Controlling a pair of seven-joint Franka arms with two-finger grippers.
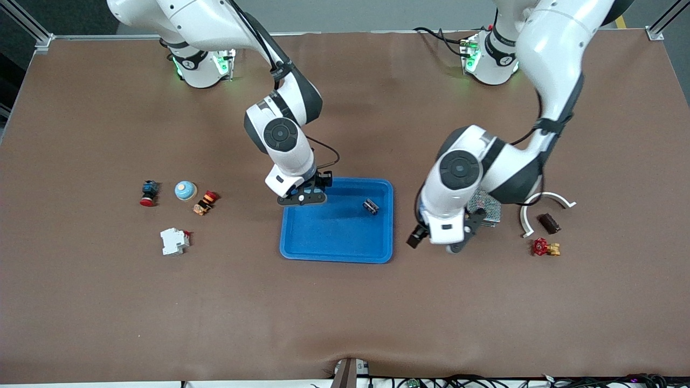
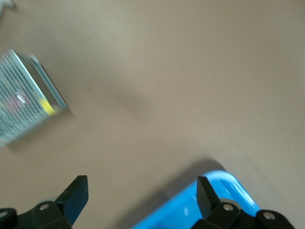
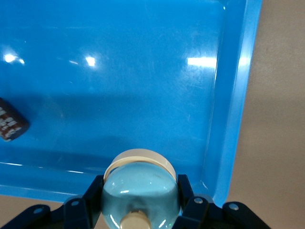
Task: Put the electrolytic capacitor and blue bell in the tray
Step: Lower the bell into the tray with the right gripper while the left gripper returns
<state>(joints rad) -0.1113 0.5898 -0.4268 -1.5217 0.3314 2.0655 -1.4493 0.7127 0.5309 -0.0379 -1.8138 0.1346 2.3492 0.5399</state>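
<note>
The bright-blue tray (image 1: 334, 257) lies mid-table. In it, near the corner toward the left arm, lies the dark electrolytic capacitor (image 1: 370, 206), which shows at the picture's edge in the right wrist view (image 3: 9, 125). My right gripper (image 1: 304, 196) hangs over the tray's corner toward the right arm's base, shut on a light-blue bell (image 3: 143, 200) with a cream knob, above the tray rim (image 3: 238, 95). A second light-blue dome with a cream knob (image 1: 185, 190) rests on the table toward the right arm's end. My left gripper (image 1: 435, 243) is open and empty over the table beside the tray (image 2: 214, 191).
A metal mesh box (image 1: 488, 207) sits under the left arm. Beside it are a white curved piece (image 1: 526, 226), a brown block (image 1: 550, 222) and a red valve (image 1: 544, 248). Toward the right arm's end lie a red-capped switch (image 1: 149, 193), an orange button (image 1: 206, 202) and a white breaker (image 1: 174, 241).
</note>
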